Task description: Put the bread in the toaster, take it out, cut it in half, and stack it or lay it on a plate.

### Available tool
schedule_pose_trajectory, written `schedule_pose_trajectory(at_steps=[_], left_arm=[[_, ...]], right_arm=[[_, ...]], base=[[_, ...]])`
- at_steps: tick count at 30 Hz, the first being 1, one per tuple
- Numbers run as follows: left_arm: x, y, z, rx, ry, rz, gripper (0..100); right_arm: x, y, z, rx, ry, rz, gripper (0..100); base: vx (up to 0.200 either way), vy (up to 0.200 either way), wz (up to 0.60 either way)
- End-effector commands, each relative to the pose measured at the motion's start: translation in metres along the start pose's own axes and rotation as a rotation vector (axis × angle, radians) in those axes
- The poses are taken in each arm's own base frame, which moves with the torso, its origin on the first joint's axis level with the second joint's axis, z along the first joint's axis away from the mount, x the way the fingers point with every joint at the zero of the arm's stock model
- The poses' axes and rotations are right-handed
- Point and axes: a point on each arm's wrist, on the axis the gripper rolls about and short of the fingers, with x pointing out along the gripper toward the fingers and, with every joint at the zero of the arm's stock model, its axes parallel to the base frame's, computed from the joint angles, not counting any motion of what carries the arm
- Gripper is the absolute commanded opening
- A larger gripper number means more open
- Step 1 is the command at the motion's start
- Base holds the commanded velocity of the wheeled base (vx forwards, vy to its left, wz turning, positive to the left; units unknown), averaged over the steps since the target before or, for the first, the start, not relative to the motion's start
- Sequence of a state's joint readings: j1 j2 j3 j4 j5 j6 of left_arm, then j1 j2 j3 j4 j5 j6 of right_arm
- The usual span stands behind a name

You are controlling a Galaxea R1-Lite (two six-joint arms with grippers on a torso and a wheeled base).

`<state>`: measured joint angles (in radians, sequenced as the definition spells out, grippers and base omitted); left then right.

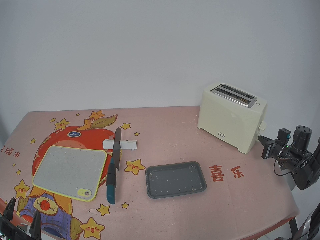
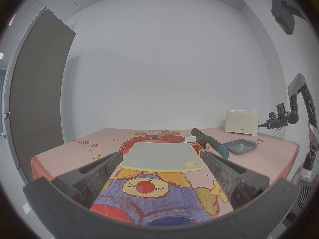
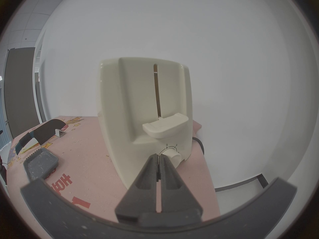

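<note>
The right pincer (image 3: 158,159) had its fingers pressed together and pointed at the end face of the toaster (image 3: 133,110). Its tips were just short of the dial (image 3: 173,155) and just beneath the lever (image 3: 165,125). The lever sat low in its slot, so the bread was probably down inside the toaster, hidden in the slots. The step in hand looked to be working that lever. To do it well, the closed tips should meet the middle of the lever's flat tab and travel straight along the slot, staying clear of the dial just ahead of them. The toaster stood free on the tabletop (image 1: 173,144) and looked light, so any sideways push could slide it. The left pincer (image 2: 161,155), fingers apart, was well away from the right one. The cutting board (image 2: 162,150) lay just ahead of it, with the knife (image 2: 212,142) and the grey tray (image 2: 240,146) beyond
</note>
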<state>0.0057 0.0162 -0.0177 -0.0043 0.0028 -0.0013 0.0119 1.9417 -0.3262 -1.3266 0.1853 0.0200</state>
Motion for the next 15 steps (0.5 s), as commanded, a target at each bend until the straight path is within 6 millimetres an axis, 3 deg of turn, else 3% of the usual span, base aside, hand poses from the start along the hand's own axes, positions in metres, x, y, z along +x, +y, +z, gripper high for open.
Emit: schedule_pose_trajectory(at_steps=[1, 15], left_arm=[[0.0003, 0.0, -0.0052, 0.0, 0.004, 0.001, 100], [0.0003, 0.0, -0.0052, 0.0, 0.004, 0.001, 100]], right_arm=[[0.0001, 0.0001, 0.0001, 0.0, -0.001, 0.001, 0], [0.0043, -0.0012, -0.0044, 0.003, 0.014, -0.001, 0]], base=[[0.0, 0.0, 0.0], [0.0, 0.0, 0.0]])
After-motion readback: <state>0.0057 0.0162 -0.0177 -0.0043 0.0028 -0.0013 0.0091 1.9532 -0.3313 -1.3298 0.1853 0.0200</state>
